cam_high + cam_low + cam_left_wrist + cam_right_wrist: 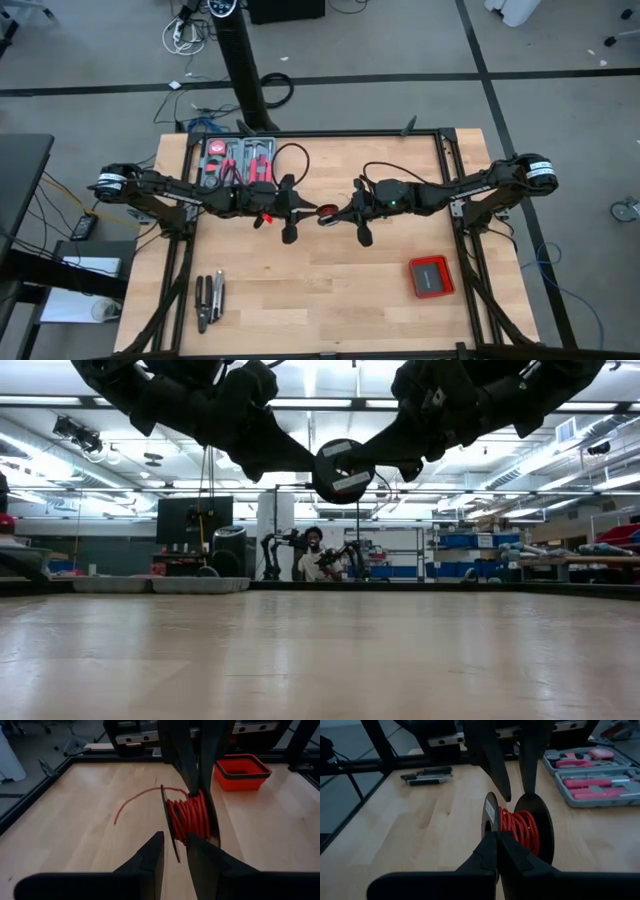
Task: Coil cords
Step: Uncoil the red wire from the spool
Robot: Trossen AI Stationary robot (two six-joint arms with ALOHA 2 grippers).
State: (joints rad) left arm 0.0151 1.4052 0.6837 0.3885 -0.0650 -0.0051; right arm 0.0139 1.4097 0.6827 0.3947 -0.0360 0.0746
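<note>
Two grippers meet above the middle of the worktop (330,300), sharing one black spool (342,470) wound with the red wire (190,815). The chief risk, as judged here, is the free tail of wire (140,800) slackening, so that turns slip off the spool, or the spool twisting out of a thin rim grip and dropping to the worktop. The right gripper (497,837) is clenched on the edge of one flange. The left gripper (175,845) stands part-open just beside the other flange; whether its fingers touch it cannot be told. Both arms reach inward from the side edges, held nearly level, with the spool well clear of the worktop.
</note>
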